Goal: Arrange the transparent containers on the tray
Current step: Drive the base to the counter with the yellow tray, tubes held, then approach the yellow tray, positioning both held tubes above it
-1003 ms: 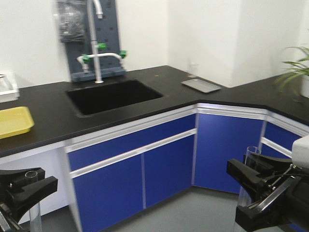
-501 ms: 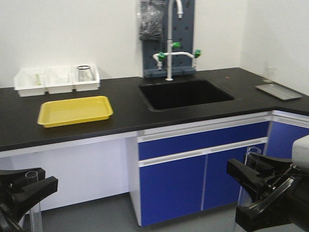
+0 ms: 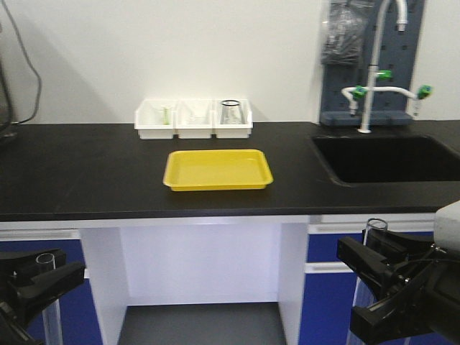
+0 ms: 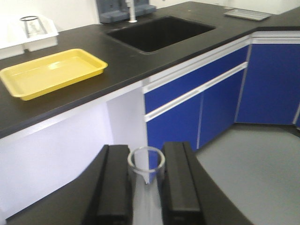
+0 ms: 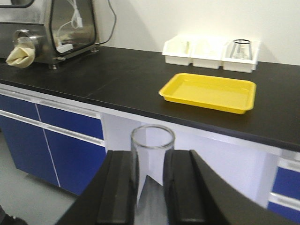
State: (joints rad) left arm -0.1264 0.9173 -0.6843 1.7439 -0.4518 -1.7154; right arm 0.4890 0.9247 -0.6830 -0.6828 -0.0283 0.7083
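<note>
The left gripper point(image 4: 146, 187) clamps a clear test tube point(image 4: 146, 161) upright at the bottom centre of its wrist view; the right gripper point(image 5: 151, 187) likewise grips a second test tube point(image 5: 152, 140). The yellow tray point(image 3: 218, 169) lies mid-frame on the black countertop point(image 3: 86, 172), just below the white bins point(image 3: 194, 118)

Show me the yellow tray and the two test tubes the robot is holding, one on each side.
yellow tray point(image 3: 218, 170): front view, on the bare floor of the tray.
left test tube point(image 4: 146, 161): left wrist view, on its open mouth.
right test tube point(image 5: 153, 138): right wrist view, on its open mouth.
</note>
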